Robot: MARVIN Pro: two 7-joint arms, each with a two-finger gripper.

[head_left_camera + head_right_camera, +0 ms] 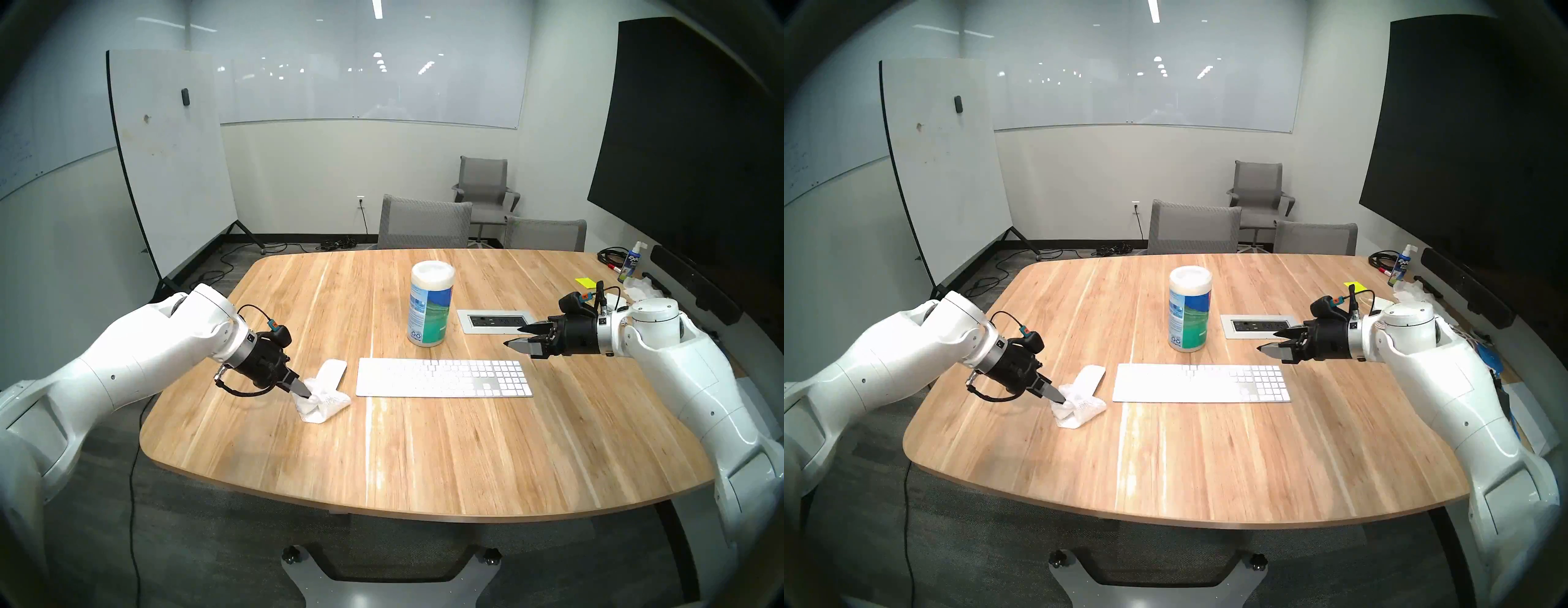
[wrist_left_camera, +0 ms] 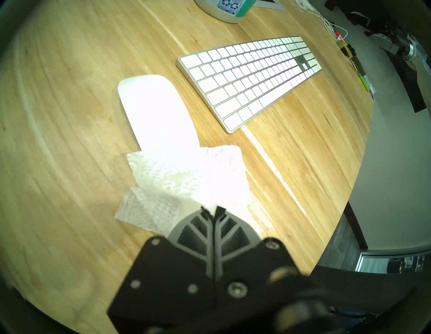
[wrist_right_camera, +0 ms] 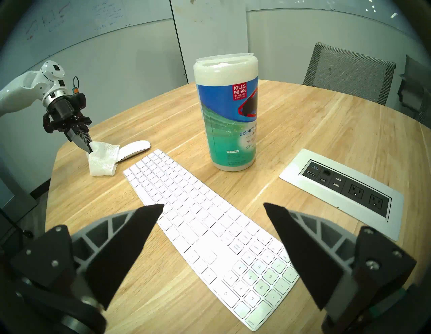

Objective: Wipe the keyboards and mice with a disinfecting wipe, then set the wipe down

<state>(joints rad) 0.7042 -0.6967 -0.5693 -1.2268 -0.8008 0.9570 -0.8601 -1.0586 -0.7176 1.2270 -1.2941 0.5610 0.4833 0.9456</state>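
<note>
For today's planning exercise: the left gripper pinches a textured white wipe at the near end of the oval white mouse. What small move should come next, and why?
Probably draw the left gripper, shut on the textured white wipe, along the oval white mouse toward its far end: the wipe drapes only the near end, the rest is bare.

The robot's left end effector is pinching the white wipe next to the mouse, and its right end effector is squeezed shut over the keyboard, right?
Not quite. The right end effector is open, its fingers spread wide above the keyboard, as the right wrist view shows. The rest is right: the left end effector is pinching the wipe next to the mouse.
</note>
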